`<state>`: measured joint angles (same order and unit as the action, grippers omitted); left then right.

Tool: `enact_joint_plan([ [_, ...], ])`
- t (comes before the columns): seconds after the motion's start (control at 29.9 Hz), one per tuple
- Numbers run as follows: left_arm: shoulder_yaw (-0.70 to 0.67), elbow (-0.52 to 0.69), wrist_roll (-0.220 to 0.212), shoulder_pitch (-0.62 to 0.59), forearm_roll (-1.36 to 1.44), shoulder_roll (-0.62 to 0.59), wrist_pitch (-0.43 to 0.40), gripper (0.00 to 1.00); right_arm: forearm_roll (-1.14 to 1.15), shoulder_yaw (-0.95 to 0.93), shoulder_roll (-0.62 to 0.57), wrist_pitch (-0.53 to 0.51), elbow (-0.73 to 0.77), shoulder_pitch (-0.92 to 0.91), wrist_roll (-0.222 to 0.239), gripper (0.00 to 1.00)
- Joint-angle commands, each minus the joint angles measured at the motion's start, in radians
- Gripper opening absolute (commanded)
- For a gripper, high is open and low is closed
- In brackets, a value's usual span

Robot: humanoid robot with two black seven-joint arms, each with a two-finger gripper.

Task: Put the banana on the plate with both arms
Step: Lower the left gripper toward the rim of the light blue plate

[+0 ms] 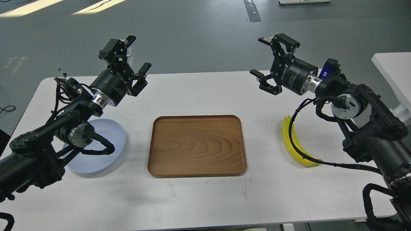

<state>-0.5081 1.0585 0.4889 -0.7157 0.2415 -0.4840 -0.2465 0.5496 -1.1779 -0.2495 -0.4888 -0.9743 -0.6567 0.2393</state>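
Observation:
A bright yellow banana (297, 149) lies on the white table at the right, partly crossed by a black cable of my right arm. The pale blue plate (109, 136) rests on the table at the left, half covered by my left arm. My left gripper (136, 56) hangs open above the table behind the plate, holding nothing. My right gripper (263, 59) is open too, raised above the table's far right part, well behind the banana and apart from it.
A rectangular brown wooden tray (196, 146) lies in the middle of the white table (199, 199), between plate and banana. Another white table edge (393, 69) shows at the far right. Grey floor lies beyond.

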Motion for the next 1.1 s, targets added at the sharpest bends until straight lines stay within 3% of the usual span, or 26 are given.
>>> enact_joint_plan([
  [0.0,-0.009,0.005,-0.015,0.009,-0.020,-0.007,-0.073,0.98,0.003,-0.006,0.001,0.000,-0.001,0.006,0.000,1.00],
  [0.13,-0.012,0.003,-0.059,0.016,-0.079,0.001,-0.065,0.98,0.003,-0.008,0.001,0.000,-0.001,0.015,0.000,1.00],
  [0.3,-0.012,0.006,-0.069,0.039,-0.076,0.002,-0.062,0.98,0.004,-0.008,0.003,0.000,-0.001,0.020,0.000,1.00],
  [0.5,-0.012,0.006,-0.124,0.041,-0.084,0.001,-0.063,0.98,0.007,-0.014,0.024,0.000,0.000,0.023,0.000,1.00],
  [1.07,-0.015,0.008,-0.127,0.050,-0.087,-0.008,-0.066,0.98,0.010,-0.026,0.056,0.000,-0.003,0.051,0.001,1.00],
])
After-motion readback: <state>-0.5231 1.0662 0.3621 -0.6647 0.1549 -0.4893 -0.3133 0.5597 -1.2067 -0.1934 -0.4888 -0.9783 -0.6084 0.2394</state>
